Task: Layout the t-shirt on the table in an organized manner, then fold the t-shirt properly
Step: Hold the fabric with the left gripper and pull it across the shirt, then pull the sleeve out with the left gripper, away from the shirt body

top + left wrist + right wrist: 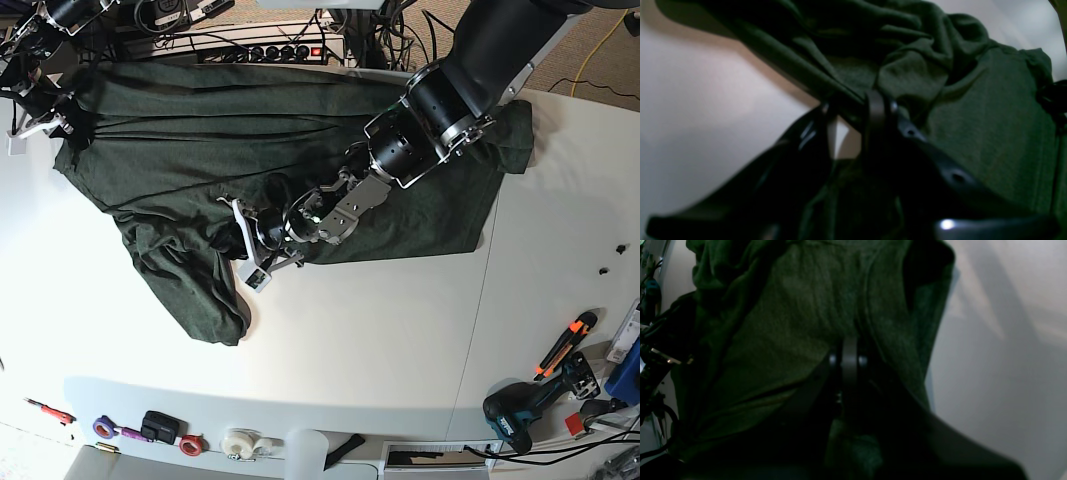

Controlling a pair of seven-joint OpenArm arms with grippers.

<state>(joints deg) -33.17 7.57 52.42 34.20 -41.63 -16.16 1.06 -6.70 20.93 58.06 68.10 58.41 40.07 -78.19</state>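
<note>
My left tool (853, 110) is sitting low at the shirt's (300, 130) rumpled lower edge, out in the middle of the tabletop (400, 350). In my left wrist view a dark fold of cloth is running across the tips, with a sliver of white tabletop showing between the two fingers beneath it. Whether I am actually pinching that fold or only resting against it, I cannot tell; the fingers are standing somewhat apart. I judge I am working here because this side of the shirt is the bunched part, hanging in a crumpled lobe towards the near edge, and it needs drawing out flat.

My right tool (849, 356) is closed tight on cloth: in its wrist view the two pads are pressed together with green fabric wrapping both sides. From the base view it (62, 128) is holding the shirt's far corner at the back left of the tabletop, where the folds are fanning out from the grip. I take it I am anchoring that corner so the other arm has something to pull against.

The shirt is lying spread across the back half of the tabletop, smooth along the far edge, wrinkled nearer me. Laying out is unfinished; folding is not yet begun.
</note>
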